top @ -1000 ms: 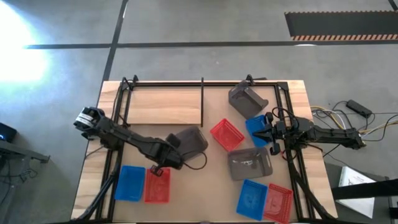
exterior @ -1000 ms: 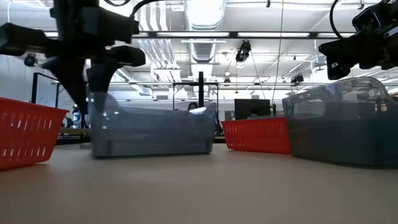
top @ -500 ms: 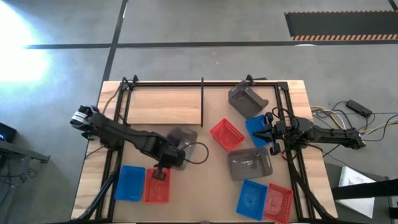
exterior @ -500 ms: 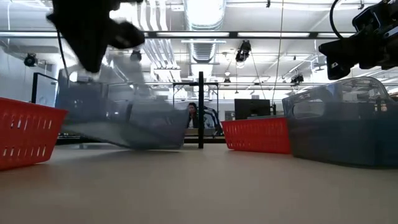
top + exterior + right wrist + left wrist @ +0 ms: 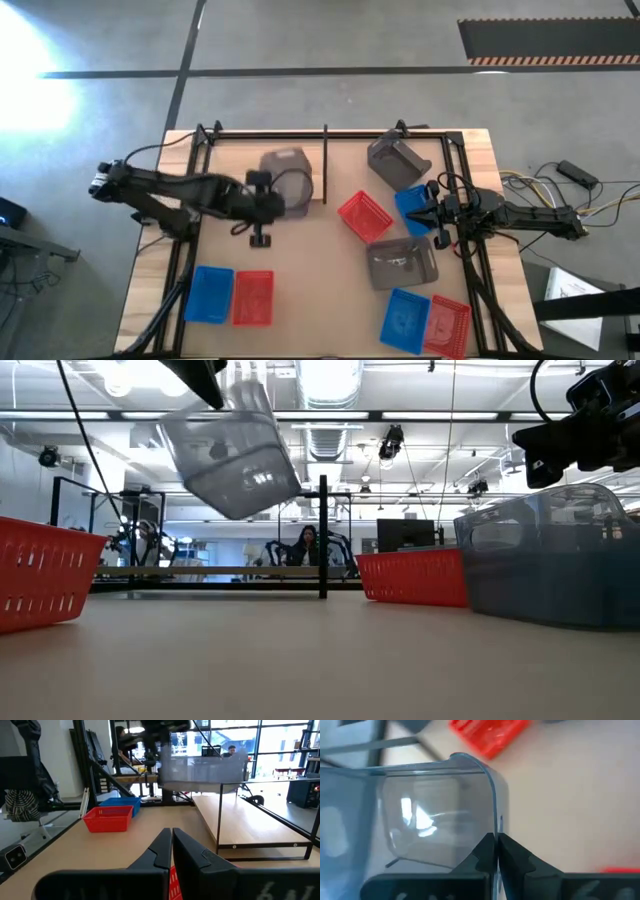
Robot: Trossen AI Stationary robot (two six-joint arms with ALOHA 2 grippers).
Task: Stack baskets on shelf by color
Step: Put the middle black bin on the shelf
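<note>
**Operator:** Carrying what, and where, relative to the shelf (image 5: 262,170)?

**Technician:** The left gripper (image 5: 495,851) has its fingers closed on the rim of a dark grey basket (image 5: 285,180). In the high view the basket sits over the shelf's right end, just beside the dark upright divider (image 5: 325,163). In the low view it hangs tilted, well clear of the board (image 5: 232,455).

**Operator:** Which relation governs the next move?

**Technician:** The basket extends left from the fingers, toward the back of the shelf, with the clamped wall edge-on between them. Judged from this, placement calls for levelling and lowering onto the board short of the divider. Its long axis cannot be read reliably.

**Operator:** Right arm?

**Technician:** The right gripper (image 5: 171,843) waits well right of the shelf, beside a blue basket (image 5: 413,207), fingers together, holding nothing.
</note>
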